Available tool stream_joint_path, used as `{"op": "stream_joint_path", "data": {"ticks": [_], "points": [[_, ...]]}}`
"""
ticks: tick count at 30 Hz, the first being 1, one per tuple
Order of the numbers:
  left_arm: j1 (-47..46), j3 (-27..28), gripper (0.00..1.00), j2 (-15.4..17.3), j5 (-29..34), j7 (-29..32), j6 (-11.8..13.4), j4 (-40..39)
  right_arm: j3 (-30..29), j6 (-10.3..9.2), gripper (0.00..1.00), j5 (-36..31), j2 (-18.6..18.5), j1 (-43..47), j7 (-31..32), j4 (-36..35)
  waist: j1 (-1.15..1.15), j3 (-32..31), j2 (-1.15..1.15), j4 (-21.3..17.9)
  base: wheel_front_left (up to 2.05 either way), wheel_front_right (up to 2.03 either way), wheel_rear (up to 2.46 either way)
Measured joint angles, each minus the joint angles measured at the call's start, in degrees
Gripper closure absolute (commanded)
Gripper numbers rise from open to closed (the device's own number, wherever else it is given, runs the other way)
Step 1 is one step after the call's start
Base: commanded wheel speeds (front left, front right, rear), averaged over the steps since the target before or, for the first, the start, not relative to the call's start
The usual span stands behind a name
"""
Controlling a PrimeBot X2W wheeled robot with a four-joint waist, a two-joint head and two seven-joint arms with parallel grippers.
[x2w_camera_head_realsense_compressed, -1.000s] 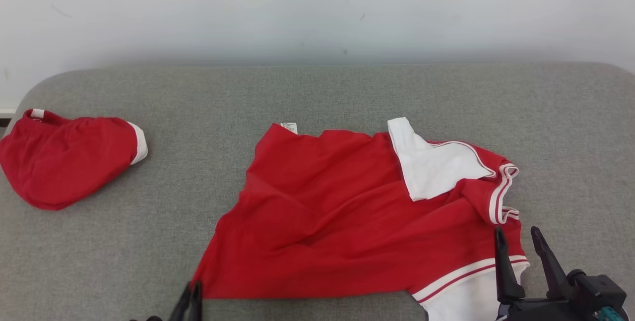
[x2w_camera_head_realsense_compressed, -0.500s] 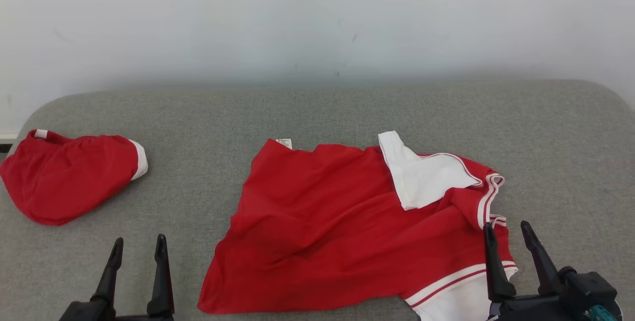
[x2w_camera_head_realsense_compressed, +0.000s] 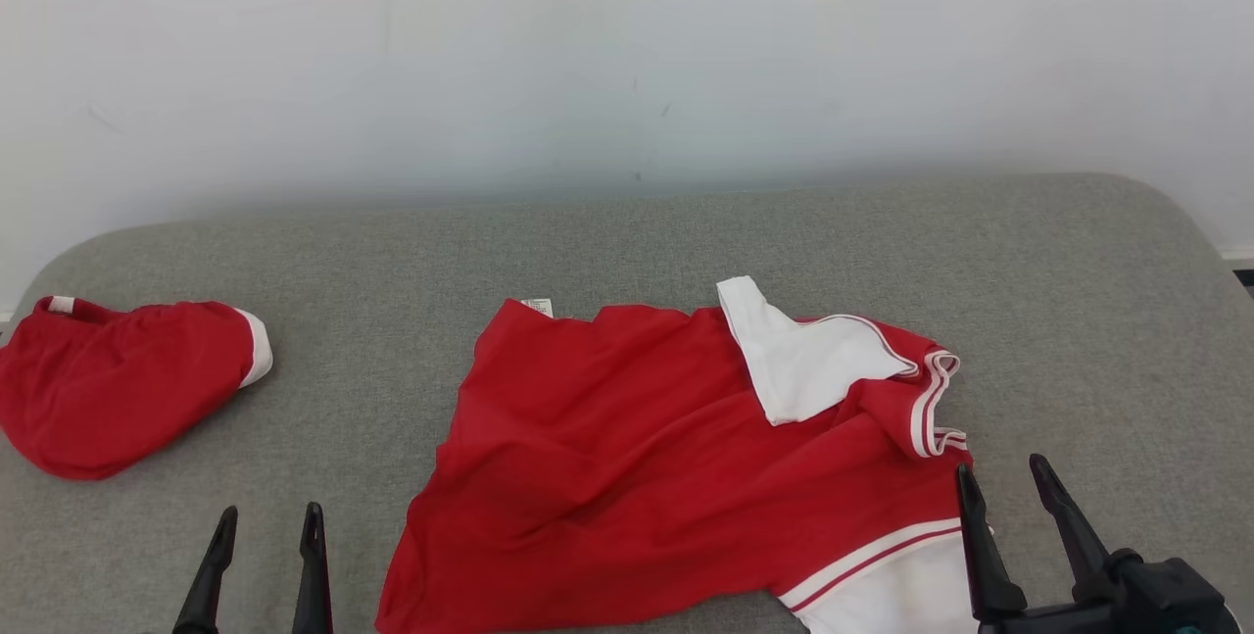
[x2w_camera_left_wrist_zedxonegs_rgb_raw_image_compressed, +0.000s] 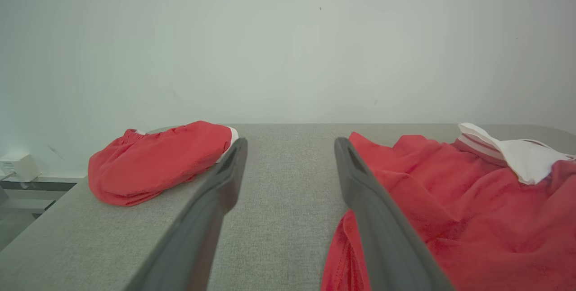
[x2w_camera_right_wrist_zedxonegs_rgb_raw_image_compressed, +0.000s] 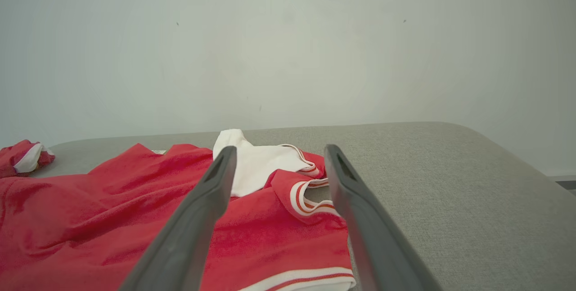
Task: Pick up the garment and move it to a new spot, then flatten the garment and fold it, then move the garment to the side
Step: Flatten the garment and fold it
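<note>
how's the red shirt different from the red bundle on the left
The red shirt lies spread out and wrinkled; the red bundle is bunched compactly. The shirt covers far more area than the bundle. The shirt shows a large white panel and striped trim; the bundle only small white edges. Both are red, on the grey surface.

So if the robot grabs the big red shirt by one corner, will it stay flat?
Probably not: the red shirt lies in soft wrinkles, so it would likely droop. Its white flap is folded over, so loose parts may flop. It looks thin, probably light.
</note>
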Motion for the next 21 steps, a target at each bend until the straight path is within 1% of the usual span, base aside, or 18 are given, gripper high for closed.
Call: {"op": "stream_joint_path", "data": {"ticks": [7,15,17,21], "points": [[2.2,0.5,0.00,0.2,-1.1,0.0,-0.5,0.6,-0.2,0.00,0.00,0.0,0.1,1.8,0.0,-0.1,0.00,-0.2,0.00,0.2,0.00,0.00,0.00],[2.2,0.7,0.00,0.1,-1.4,0.0,-0.6,1.2,0.3,0.00,0.00,0.0,0.1,2.0,0.0,0.3,0.00,-0.6,0.00,0.7,0.00,0.00,0.00],[2.2,0.3,0.00,0.0,-1.4,0.0,-0.6,1.6,0.6,0.00,0.00,0.0,-0.2,1.9,0.0,0.8,0.00,-0.5,0.00,0.8,0.00,0.00,0.00],[1.9,-2.7,0.00,0.1,-1.4,0.0,-0.9,4.7,0.8,0.00,0.00,0.9,-1.1,1.9,0.3,3.9,0.00,-0.1,0.00,0.9,0.00,0.00,0.00]]}}
